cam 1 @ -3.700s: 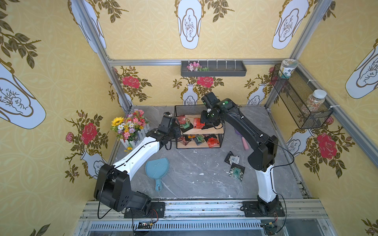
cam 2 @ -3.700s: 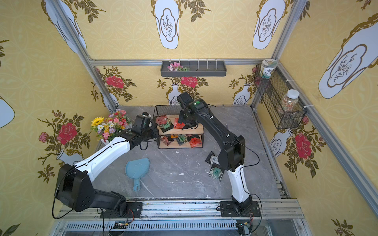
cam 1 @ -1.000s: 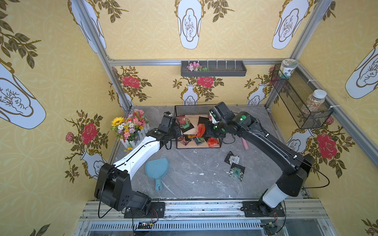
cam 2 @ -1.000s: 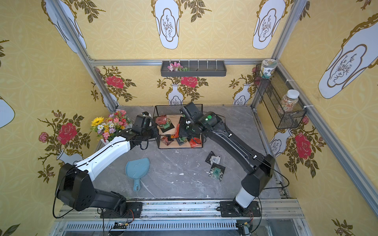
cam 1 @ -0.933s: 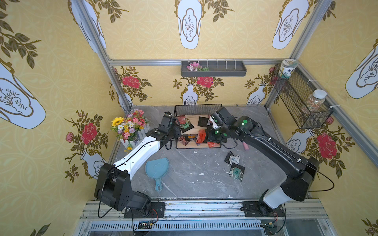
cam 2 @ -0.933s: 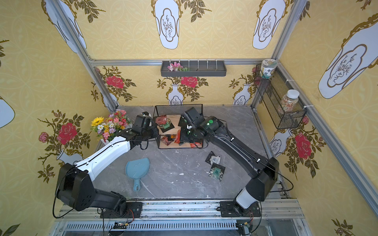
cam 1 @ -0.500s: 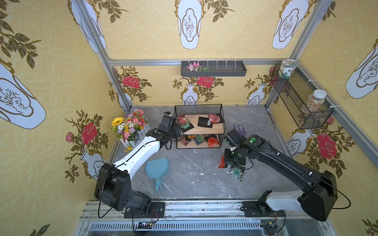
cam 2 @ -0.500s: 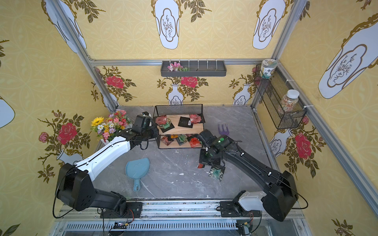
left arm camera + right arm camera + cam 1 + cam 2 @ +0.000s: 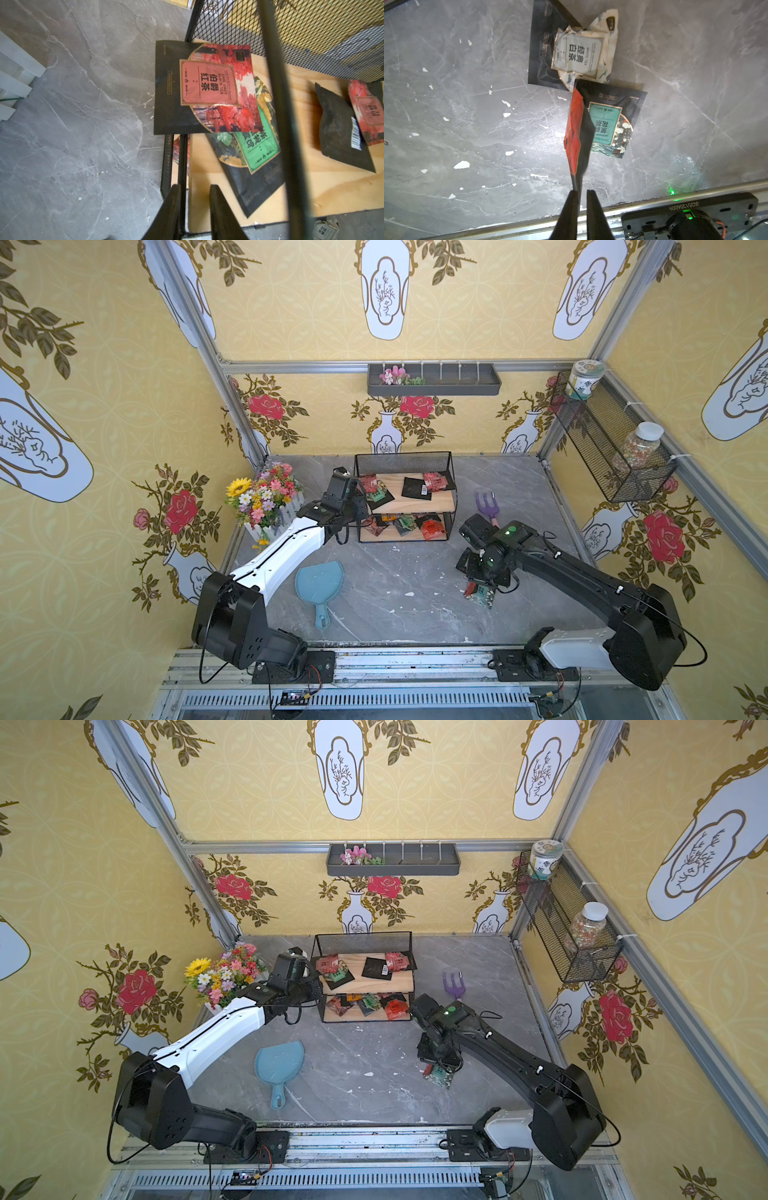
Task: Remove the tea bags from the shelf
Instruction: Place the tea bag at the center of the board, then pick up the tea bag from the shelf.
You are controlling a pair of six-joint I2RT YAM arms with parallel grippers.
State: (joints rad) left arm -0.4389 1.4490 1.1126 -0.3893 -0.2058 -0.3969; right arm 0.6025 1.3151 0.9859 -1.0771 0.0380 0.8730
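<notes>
The shelf (image 9: 432, 504) stands at the back middle of the floor. Red, green and black tea bags (image 9: 207, 87) lie on its top board, and several more (image 9: 409, 524) are on the lower board. My left gripper (image 9: 194, 187) is open at the shelf's left end. Its fingers straddle the side rail, one outside and one over the board. My right gripper (image 9: 581, 192) hangs low over the floor to the shelf's front right, jaws slightly apart. A red tea bag (image 9: 574, 133) stands on edge between them, leaning on one finger. White (image 9: 577, 56) and teal (image 9: 610, 124) tea bags lie on the floor below.
A flower bunch in a white fence (image 9: 266, 497) stands left of the shelf. A blue fan (image 9: 319, 583) lies in front of it, and a purple fork (image 9: 488, 506) to the shelf's right. A grey wall tray (image 9: 434, 381) and a mesh basket (image 9: 615, 456) with jars hang on the walls.
My right arm has carried the red tea bag from the shelf down to the floor at the front right, and its jaws have parted slightly. The left arm has not moved.
</notes>
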